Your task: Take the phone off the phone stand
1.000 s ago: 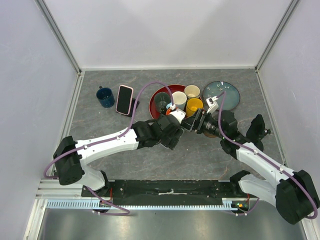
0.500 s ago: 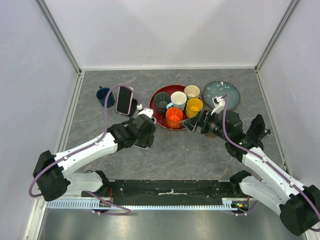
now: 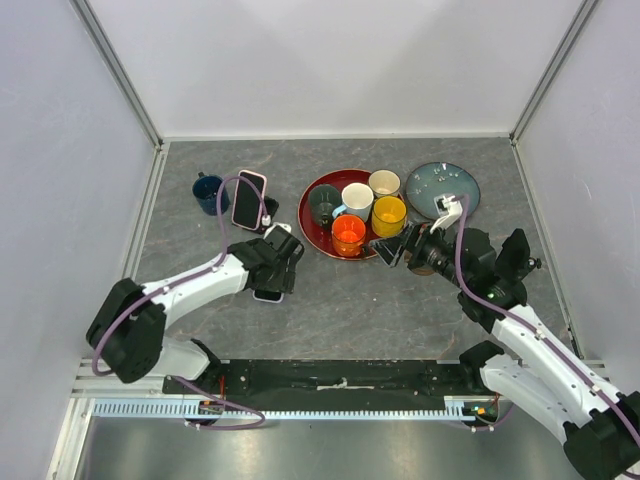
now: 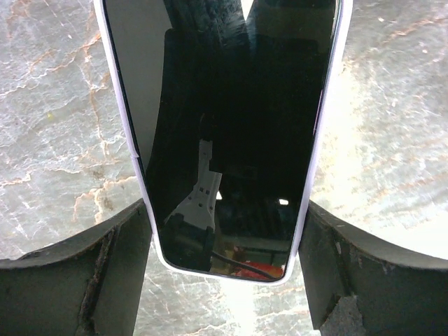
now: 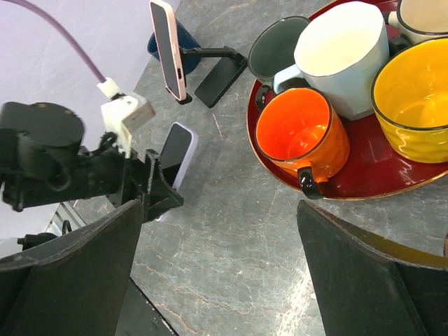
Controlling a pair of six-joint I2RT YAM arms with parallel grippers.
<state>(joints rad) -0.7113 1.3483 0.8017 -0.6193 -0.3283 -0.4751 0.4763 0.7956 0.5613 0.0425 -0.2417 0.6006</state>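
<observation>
No legible text or markings anywhere.

Both arms have glossy white link shells and bulky black joint housings. A purple cable loops along the left arm (image 3: 190, 290), another along the right arm (image 3: 530, 335). Each gripper carries matte black, scuffed fingers (image 4: 105, 280) and a small white connector block.

Red tray (image 3: 318, 233) carries five mugs; plate (image 3: 443, 188) beside.
</observation>
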